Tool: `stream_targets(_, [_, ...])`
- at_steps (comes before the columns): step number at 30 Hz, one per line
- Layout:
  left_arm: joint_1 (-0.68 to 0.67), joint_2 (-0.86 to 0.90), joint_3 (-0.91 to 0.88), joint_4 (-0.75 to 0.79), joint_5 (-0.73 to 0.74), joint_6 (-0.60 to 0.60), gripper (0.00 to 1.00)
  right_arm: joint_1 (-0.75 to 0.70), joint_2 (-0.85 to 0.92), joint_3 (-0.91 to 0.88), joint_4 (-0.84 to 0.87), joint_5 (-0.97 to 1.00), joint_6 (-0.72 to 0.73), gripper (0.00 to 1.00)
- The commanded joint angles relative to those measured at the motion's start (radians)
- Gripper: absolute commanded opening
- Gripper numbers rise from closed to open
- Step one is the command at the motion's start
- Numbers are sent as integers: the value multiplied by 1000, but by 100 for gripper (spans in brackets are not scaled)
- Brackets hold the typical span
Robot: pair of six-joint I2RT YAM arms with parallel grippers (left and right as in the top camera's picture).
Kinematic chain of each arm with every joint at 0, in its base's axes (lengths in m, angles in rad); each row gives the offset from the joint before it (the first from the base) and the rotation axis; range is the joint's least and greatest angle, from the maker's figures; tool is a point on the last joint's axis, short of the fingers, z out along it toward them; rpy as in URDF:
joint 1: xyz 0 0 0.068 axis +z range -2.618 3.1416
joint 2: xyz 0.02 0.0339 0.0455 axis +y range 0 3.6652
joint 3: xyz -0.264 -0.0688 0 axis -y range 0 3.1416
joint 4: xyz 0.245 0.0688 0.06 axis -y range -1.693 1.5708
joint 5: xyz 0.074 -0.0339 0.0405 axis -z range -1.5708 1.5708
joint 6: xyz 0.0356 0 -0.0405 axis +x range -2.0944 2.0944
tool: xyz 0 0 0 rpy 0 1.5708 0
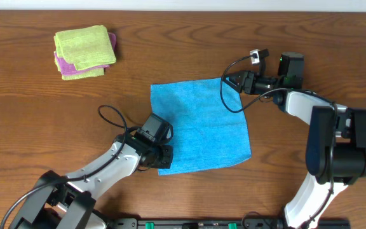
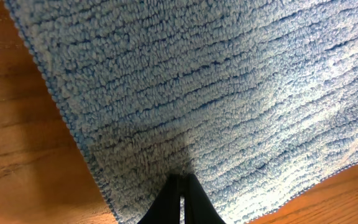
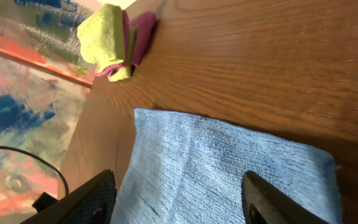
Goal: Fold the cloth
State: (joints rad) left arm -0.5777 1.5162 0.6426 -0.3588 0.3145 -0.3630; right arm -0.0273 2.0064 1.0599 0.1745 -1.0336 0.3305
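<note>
The cloth (image 1: pixel 199 124) lies spread out flat in the middle of the surface (image 1: pixel 297 38), a single layer with all four corners showing and turned a little off square. I can see no crease and no lifted edge anywhere on it, so as far as I can judge no fold has been made and the whole job is ahead.

What does look in hand is the taking hold. The left fingers (image 2: pixel 182 198) are down at the cloth's 7 o'clock corner, pressed tight together with their tips on the pile just inside the hem. From the left wrist view I cannot tell whether a pinch of fabric is caught between them or they merely rest on top, because the cloth around them sits flat and unbunched. The right fingers (image 1: pixel 232 81) are at the opposite corner, about 1 o'clock on the cloth, and they stand well apart. In the right wrist view the corner lies to the right of them both on the surface, ungripped.

Off at 10 o'clock on the surface, well apart from all this, a lime-green cloth (image 1: pixel 84 46) sits folded on a purple cloth (image 1: pixel 58 62); neither arm is near them.

To my eye the right side has to close on its corner first. After that comes the lifting, the carrying over to an opposite edge and the laying down.
</note>
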Motion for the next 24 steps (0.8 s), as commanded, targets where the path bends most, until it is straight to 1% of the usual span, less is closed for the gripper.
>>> stream_targets(1, [-7, 26, -34, -19, 0, 4, 6, 7, 16, 4, -39, 55, 6, 63])
stream_targets(3, [-7, 26, -34, -26, 0, 4, 6, 1, 16, 4, -76, 110, 13, 62])
stream_targets(5, [-7, 26, -34, -30, -3, 4, 6, -5, 16, 4, -83, 117, 13, 62])
stream_targets(8, [-6, 26, -34, -29, -8, 11, 6, -9, 8, 15, -92, 117, 13, 54])
stream_targets(10, [-4, 26, -34, -29, -8, 12, 6, -12, -5, 34, -111, 117, 10, 54])
stream_targets(13, [-5, 26, -34, -29, -8, 12, 6, -20, -35, 71, -139, 117, 9, 47])
stream_targets(14, [-5, 26, -34, -29, -8, 12, 6, -22, -43, 82, -158, 117, 0, 41])
stream_targets(15, [-5, 26, -34, -29, -8, 12, 6, -24, -56, 97, -187, 117, -12, 33])
stream_targets(16, [-5, 26, -34, -29, -8, 11, 6, -24, -71, 116, -229, 117, -35, 16])
stream_targets(17, [-5, 26, -34, -29, -8, 11, 6, -24, -86, 135, -272, 117, -59, 1])
stream_targets(21, [-5, 26, -34, -21, -8, 11, 6, -22, -155, 207, -488, 120, -158, 1])
stream_targets(22, [-5, 26, -34, -18, -8, 11, 6, -18, -181, 220, -556, 145, -204, 2])
stream_targets(24, [-5, 26, -34, -12, -7, 11, 6, -6, -238, 234, -687, 269, -260, 2])
